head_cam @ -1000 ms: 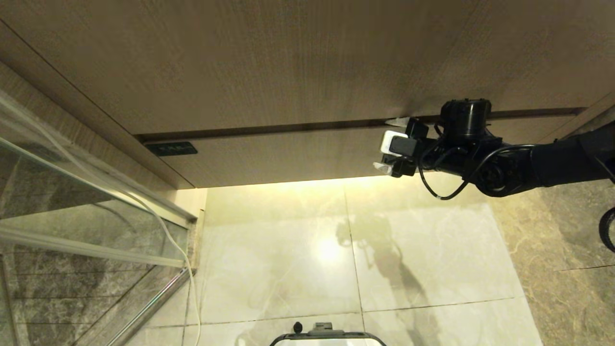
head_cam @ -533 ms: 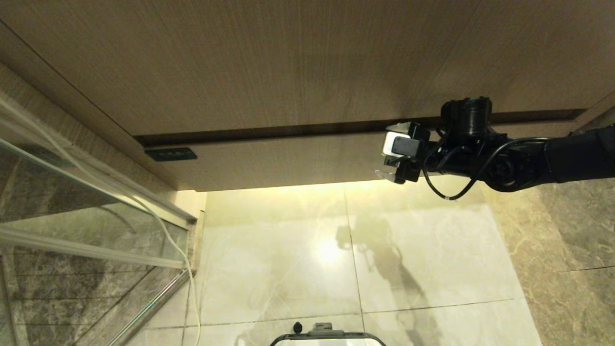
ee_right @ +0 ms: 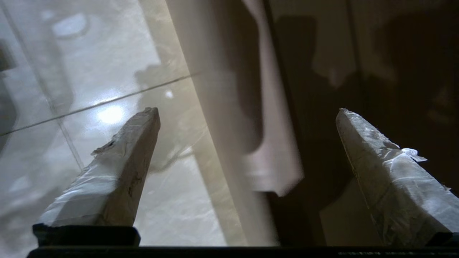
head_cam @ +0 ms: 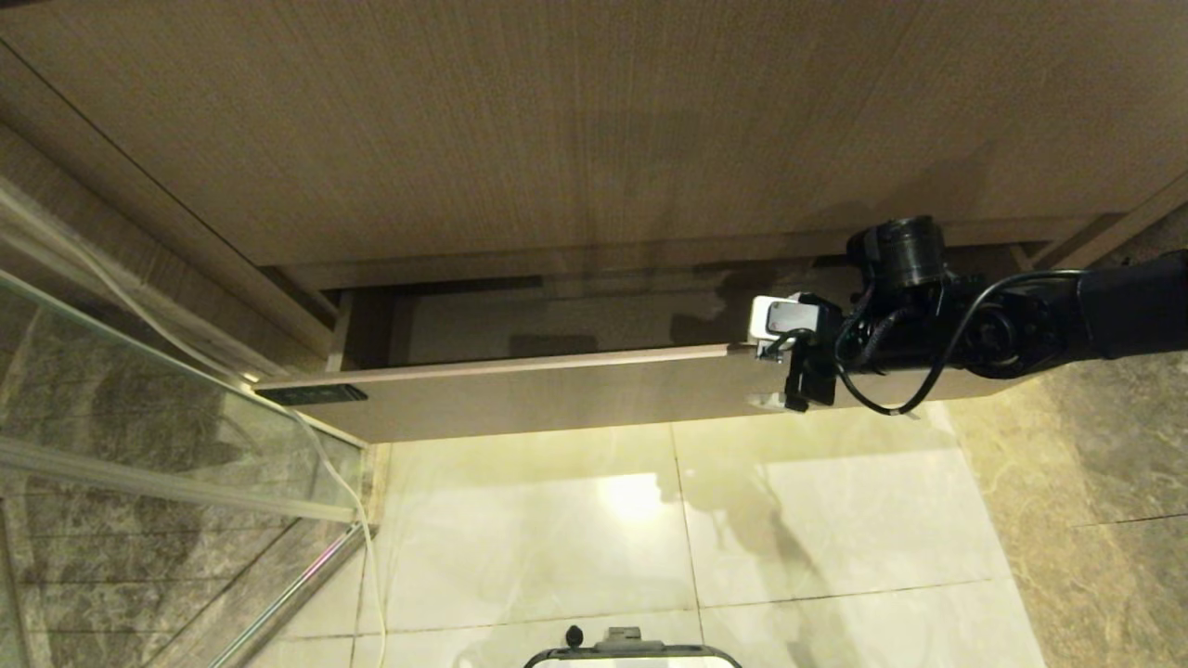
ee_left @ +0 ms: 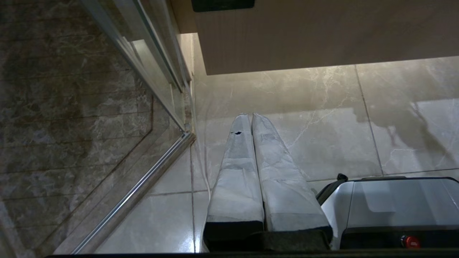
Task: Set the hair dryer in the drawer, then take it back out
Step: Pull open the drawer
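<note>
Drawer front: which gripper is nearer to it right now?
Right. The right gripper straddles the drawer front's top edge, jaws open. The left gripper hangs apart over the floor.

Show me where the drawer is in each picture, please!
Head view: the drawer runs across the middle, pulled out, with the right gripper at its front edge.
Left wrist view: its front fills the top.
Right wrist view: its front runs up the middle, between the spread fingers.
Shared landmark: the pale tiled floor under the drawer.
</note>
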Controlling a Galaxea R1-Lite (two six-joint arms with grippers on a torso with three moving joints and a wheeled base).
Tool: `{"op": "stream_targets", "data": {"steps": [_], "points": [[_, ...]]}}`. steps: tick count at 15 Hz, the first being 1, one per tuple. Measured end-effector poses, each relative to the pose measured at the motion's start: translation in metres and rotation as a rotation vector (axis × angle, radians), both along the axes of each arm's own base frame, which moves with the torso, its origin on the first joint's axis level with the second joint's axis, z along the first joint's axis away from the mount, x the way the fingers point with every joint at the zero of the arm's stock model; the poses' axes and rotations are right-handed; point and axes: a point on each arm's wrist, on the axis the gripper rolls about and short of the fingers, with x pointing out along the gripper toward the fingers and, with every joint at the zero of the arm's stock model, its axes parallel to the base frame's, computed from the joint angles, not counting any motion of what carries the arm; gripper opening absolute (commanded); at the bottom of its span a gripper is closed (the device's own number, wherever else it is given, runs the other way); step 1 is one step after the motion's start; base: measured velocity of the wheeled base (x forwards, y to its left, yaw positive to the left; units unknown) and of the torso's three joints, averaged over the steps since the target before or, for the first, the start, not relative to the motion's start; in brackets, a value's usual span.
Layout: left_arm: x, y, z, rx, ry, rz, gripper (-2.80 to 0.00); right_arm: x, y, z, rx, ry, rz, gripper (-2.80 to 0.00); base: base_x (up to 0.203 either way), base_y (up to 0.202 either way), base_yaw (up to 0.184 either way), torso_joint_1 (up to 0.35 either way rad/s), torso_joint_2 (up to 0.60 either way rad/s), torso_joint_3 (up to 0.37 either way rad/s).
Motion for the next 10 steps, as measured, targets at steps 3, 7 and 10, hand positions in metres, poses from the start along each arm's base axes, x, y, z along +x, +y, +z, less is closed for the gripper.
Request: {"op": "stream_targets", "data": {"steps": [3,7,10], "points": [[0.0,0.0,0.0,0.0,0.001,0.001,-2.8,-0.018,-0.01,0.002,-0.023,0.115,-0.012,0.0,0.0,0.0,0.0,0.0,0.0,0.0],[0.0,0.0,0.0,0.0,0.001,0.001,-2.8,-0.063,-0.03,0.019,-0.017,0.329,-0.027,0.0,0.0,0.0,0.0,0.0,0.0,0.0],[0.0,0.0,0.0,0.0,0.001,0.0,-2.8,-0.108,-0.047,0.048,0.058,0.43,-0.061,0.0,0.0,0.0,0.0,0.0,0.0,0.0]]}}
